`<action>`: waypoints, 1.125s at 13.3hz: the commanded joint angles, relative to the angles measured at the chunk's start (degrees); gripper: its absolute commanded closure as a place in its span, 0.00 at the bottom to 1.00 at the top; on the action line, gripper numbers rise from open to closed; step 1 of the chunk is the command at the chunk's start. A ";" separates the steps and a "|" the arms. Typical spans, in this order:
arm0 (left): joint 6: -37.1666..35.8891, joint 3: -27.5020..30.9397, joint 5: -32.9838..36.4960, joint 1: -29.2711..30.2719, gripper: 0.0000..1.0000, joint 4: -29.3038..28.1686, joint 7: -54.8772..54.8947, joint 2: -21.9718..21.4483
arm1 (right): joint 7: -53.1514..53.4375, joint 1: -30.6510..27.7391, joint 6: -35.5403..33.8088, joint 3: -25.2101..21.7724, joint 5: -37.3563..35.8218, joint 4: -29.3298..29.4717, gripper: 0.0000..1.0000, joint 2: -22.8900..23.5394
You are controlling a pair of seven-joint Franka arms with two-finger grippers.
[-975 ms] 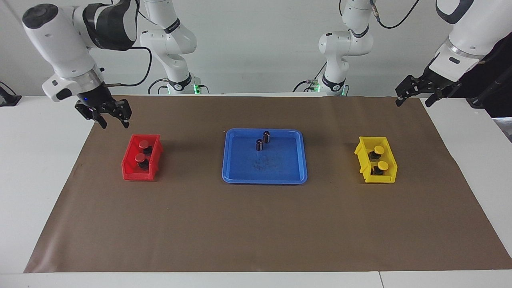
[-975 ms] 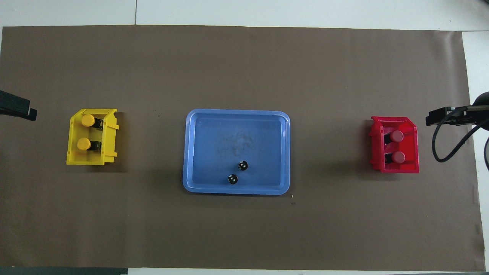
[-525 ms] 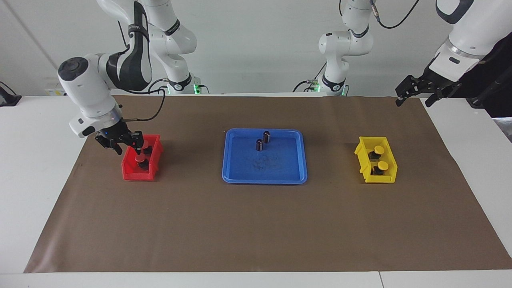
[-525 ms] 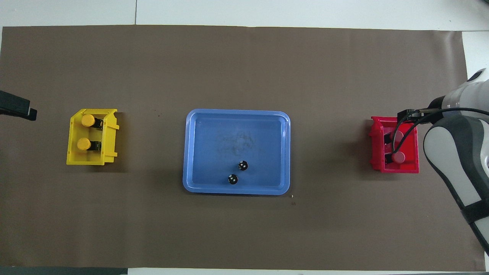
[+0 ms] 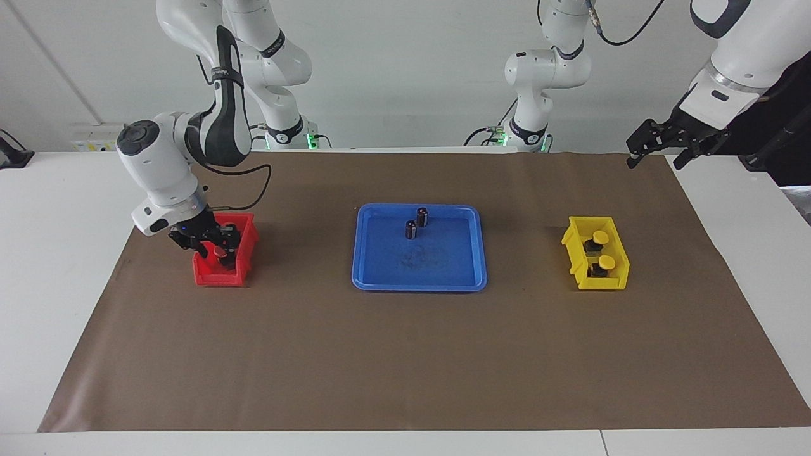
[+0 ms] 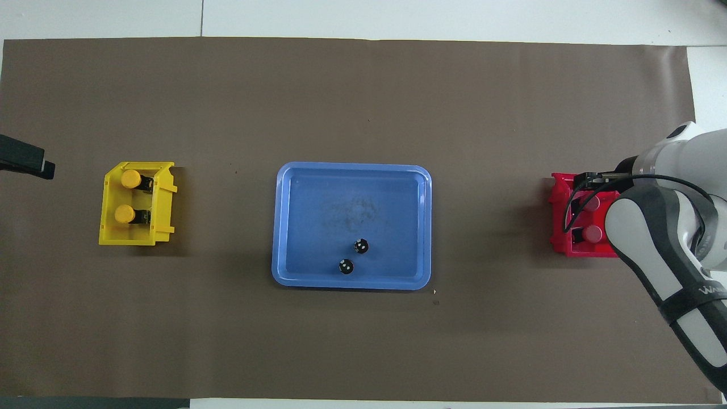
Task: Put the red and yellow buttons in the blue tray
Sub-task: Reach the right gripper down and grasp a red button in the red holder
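Red buttons (image 5: pixel 220 251) sit in the red bin (image 5: pixel 209 274) toward the right arm's end; right tool (image 5: pixel 212 251) is there with them, grip unclear. Best squeeze one cap squarely, lift straight, clear the wall. Blue tray (image 5: pixel 469 278) waits mid-tabletop; left tool (image 5: pixel 654 154) waits open.

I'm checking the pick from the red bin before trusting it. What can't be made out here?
- Right gripper at the red bin: whether it grips a red button; too small in the facing view, arm-covered overhead.
- Left gripper: overhead view's edge cuts it off.
- Yellow buttons: bases half hidden by the yellow bin.
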 commanded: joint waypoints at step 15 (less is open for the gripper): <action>-0.23 -0.01 -0.61 0.32 0.00 -1.64 -0.26 -1.57 | -5.37 -1.09 1.99 0.31 1.34 -4.33 0.70 -1.09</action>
